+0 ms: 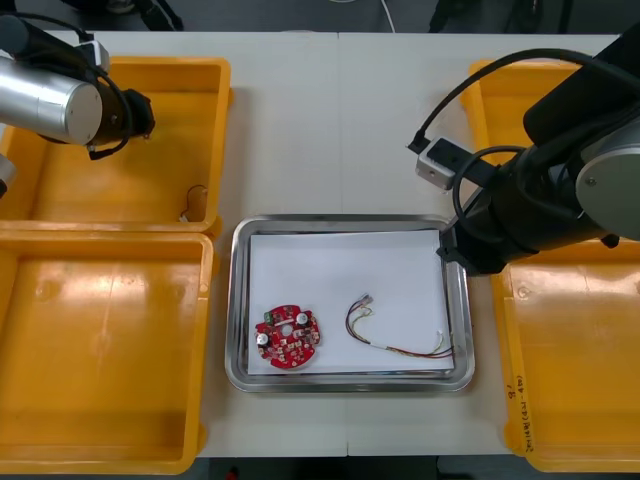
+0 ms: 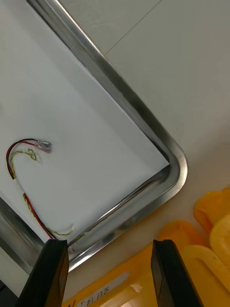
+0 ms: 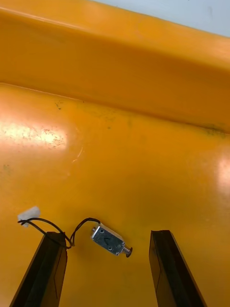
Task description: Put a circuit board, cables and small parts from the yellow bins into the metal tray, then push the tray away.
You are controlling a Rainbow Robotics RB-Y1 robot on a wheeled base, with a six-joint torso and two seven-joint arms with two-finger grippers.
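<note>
Two black fingers of the left gripper (image 3: 106,233) stand wide apart, holding nothing, low over the floor of the far left yellow bin (image 1: 215,130), where we see the left arm (image 1: 60,100) reaching in the front view. Between those fingers a small metal part (image 3: 109,240) lies flat on the bin floor, touching neither. Its long axis runs roughly from one finger to the other, a little tilted, and its short pin points toward the finger with no wire near it. From the opposite end a thin black wire (image 3: 85,220) loops past the other fingertip and ends in a white plug (image 3: 28,215).

We find the right gripper (image 2: 110,242) open too and empty, above the right wall of the metal tray (image 1: 345,225) near its far right corner, the rim of the near right yellow bin (image 2: 129,268) just beside it. The tray, white inside, sits with its long side across the table (image 1: 330,110). In it a red and yellow cable (image 1: 400,351) stretches mostly left to right, its plug end toward the tray's middle, its other end by the right wall. The round red circuit board (image 1: 290,338) lies flat near the near left corner, apart from the cable.
</note>
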